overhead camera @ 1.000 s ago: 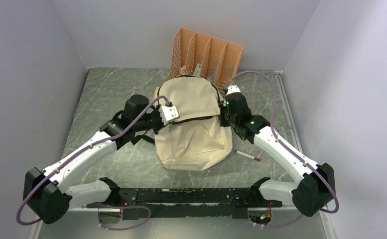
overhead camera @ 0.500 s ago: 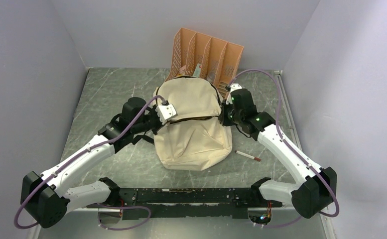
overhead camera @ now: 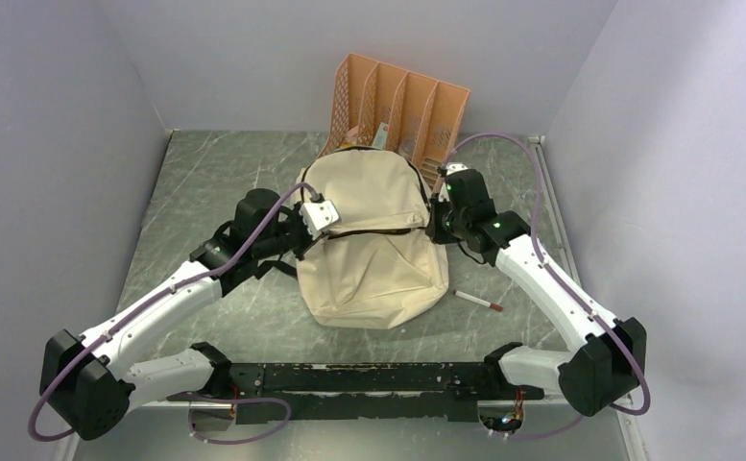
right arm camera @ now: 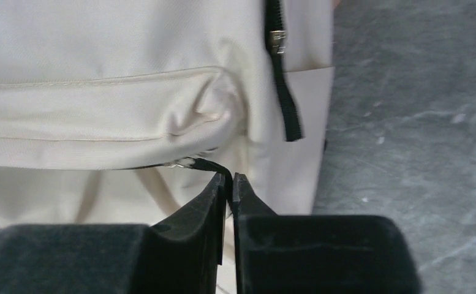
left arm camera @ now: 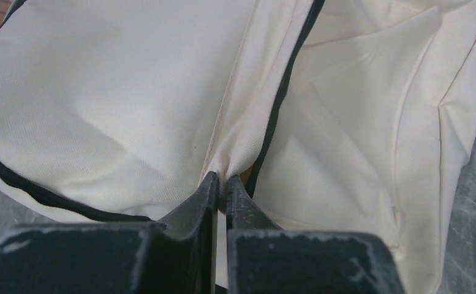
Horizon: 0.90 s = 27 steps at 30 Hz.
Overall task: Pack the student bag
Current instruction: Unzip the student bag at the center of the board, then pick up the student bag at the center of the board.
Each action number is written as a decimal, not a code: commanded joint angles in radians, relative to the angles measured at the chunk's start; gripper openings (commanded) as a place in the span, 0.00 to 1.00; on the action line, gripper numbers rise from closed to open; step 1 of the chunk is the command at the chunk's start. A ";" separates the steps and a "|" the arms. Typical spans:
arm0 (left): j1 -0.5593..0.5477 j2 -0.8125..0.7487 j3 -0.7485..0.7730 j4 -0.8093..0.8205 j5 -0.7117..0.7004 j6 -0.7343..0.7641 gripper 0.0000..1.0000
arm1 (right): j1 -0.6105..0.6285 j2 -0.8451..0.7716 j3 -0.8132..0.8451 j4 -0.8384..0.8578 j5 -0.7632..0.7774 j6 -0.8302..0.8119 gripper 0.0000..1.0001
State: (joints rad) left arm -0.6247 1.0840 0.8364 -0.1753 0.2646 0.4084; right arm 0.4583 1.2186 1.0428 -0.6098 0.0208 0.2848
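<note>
The beige student bag (overhead camera: 373, 250) lies flat mid-table with its top toward the back wall. My left gripper (overhead camera: 303, 237) is at its left edge, shut on a pinched fold of cream fabric (left arm camera: 232, 153) beside a dark zipper line (left arm camera: 278, 104). My right gripper (overhead camera: 434, 225) is at the bag's right edge, where its jaws (right arm camera: 229, 179) are shut on a black zipper pull (right arm camera: 209, 164) that comes out from under a pocket flap. A second dark zipper (right arm camera: 281, 92) runs down the bag's side above it.
An orange file organizer (overhead camera: 402, 104) stands right behind the bag, against the back wall, with items in its slots. A red-and-white pen (overhead camera: 477, 301) lies on the table just right of the bag's bottom corner. Grey walls close in on both sides.
My right wrist has shifted slightly toward the front along the bag's right side. The left arm has stayed in place, still pinching the fabric.
</note>
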 commanded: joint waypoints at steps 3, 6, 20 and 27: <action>0.028 -0.006 -0.008 0.022 0.089 0.014 0.05 | -0.036 -0.095 0.002 0.062 0.091 -0.067 0.22; 0.028 0.014 -0.005 0.042 0.106 -0.010 0.05 | -0.036 -0.155 -0.027 0.186 -0.090 -0.075 0.30; 0.028 0.013 -0.017 0.105 0.058 -0.125 0.28 | -0.034 -0.189 -0.147 0.430 -0.309 0.036 0.42; 0.031 -0.024 0.003 0.191 -0.185 -0.297 0.82 | -0.036 -0.149 -0.122 0.325 0.052 0.140 0.62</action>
State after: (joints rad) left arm -0.6025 1.0954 0.8253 -0.0978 0.2459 0.2371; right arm 0.4255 1.0489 0.9051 -0.2520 -0.1143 0.3573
